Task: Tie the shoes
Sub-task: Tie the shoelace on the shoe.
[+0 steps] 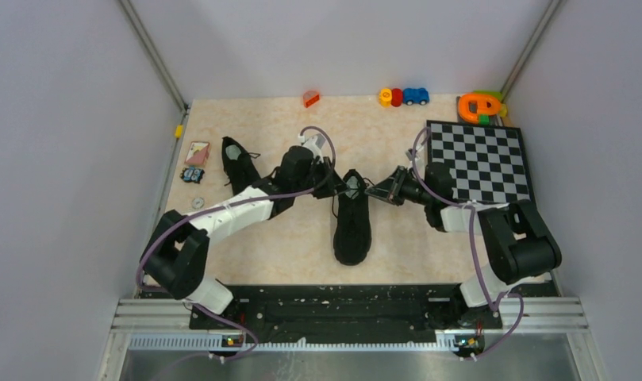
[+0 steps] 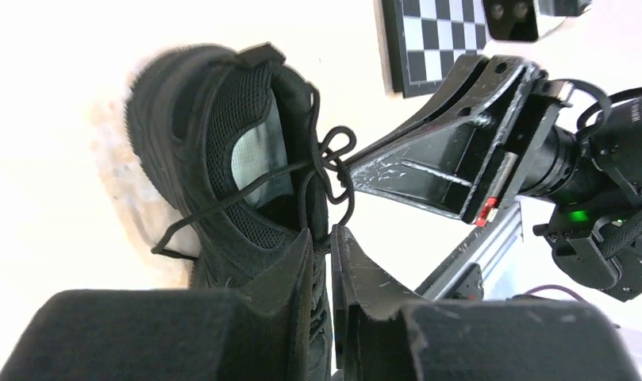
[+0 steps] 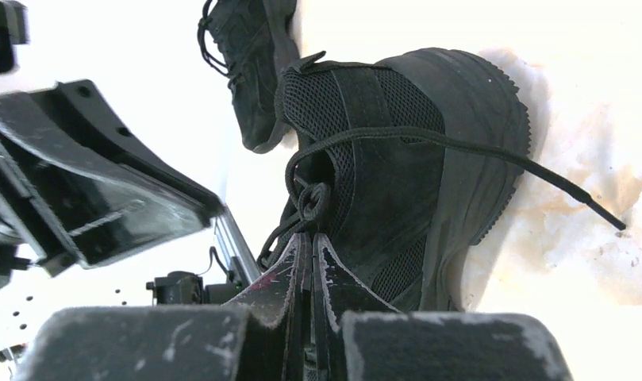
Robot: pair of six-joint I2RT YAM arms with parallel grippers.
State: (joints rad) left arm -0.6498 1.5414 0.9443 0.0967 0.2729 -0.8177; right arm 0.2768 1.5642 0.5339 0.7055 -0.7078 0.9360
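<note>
Right wrist view: right pincer (image 3: 308, 242) closed against lace knot (image 3: 311, 200) on shoe (image 3: 397, 159), left pincer (image 2: 323, 238) slightly ajar.

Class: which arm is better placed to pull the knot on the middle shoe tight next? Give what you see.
Right. The right hand is shut at the knot, seemingly pinching the lace. The left hand sits by the same shoe, fingers slightly apart, gripping nothing clear.

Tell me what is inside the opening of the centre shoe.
A pale grey-green insole shows at the heel end of the centre shoe. A black lace crosses the opening. Toward the toe, the inside is hidden by the shoe's own fabric.
</note>
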